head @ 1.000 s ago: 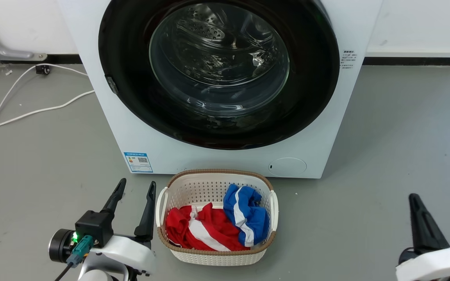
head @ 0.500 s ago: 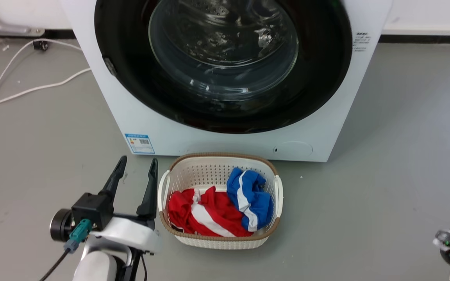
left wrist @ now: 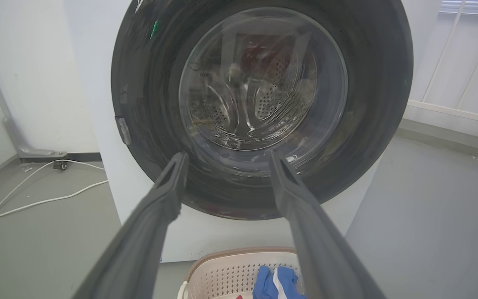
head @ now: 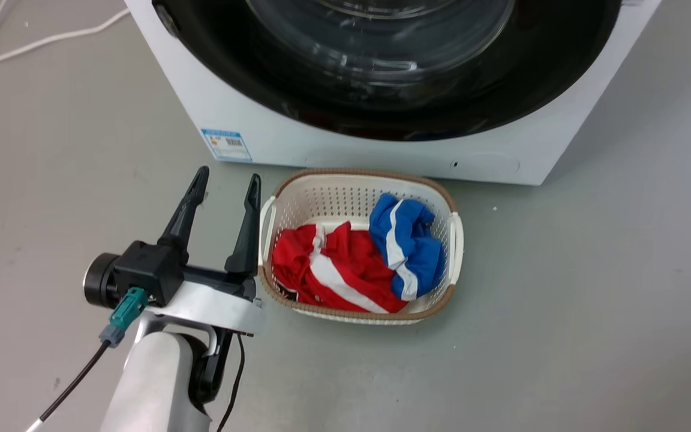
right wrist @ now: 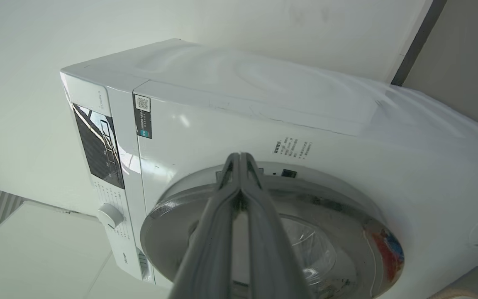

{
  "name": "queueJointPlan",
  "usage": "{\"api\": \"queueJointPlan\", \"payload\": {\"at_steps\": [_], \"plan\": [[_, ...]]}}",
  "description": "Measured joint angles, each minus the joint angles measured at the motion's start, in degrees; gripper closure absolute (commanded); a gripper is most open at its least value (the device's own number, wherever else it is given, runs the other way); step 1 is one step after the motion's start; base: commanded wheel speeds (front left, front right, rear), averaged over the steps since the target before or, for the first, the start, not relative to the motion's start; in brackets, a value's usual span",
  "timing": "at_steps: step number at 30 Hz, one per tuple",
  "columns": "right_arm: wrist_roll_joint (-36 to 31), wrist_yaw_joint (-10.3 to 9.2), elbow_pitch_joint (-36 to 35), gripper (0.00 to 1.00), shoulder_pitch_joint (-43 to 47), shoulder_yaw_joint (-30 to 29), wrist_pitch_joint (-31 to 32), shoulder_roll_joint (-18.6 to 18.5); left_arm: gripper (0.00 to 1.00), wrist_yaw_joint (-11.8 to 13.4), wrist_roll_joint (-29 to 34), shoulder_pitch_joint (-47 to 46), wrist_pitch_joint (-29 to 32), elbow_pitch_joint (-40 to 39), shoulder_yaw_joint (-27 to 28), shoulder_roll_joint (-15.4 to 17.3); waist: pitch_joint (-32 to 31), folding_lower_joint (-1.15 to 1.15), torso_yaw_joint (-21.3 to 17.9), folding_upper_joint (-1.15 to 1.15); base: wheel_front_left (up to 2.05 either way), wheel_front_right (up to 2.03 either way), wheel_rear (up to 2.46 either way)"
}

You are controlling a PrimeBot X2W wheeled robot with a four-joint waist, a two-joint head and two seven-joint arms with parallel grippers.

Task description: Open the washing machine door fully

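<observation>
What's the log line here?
washing machine door: ajar | left gripper: open, beside basket | right gripper: shut, empty, pointing at door rim

The grey floor [head: 561, 300] carries the washing machine [head: 285, 135], a laundry basket [head: 333, 201] just before it, and white cables [head: 45, 41].

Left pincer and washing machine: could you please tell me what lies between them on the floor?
Between the left pincer and the washing machine the head view shows bare grey floor; the laundry basket stands beside that stretch.
</observation>
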Motion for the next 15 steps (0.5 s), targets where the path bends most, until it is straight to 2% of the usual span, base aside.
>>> {"api": "queueJointPlan", "payload": {"at_steps": [6,12,15], "plan": [[-5.7,0.01,11.7,1.0,-14.2,0.8,5.4,-8.2,0.0,0.0,0.5,-2.0,0.0,-1.8,-0.5,-0.3,4.6,0.0,1.3,0.0,0.0,0.0,0.0],[-12.0,0.01,23.0,1.0,-28.3,3.7,13.3,-11.6,0.0,0.0,1.1,-3.4,0.0,-3.9,-1.8,-0.6,8.2,0.01,2.4,0.0,0.0,0.0,0.0],[-15.4,0.0,27.1,1.0,-33.8,5.3,17.0,-11.9,0.0,0.0,1.1,-3.6,0.0,-4.6,-2.1,-0.7,9.4,0.0,3.0,0.0,0.0,0.0,0.0]]}}
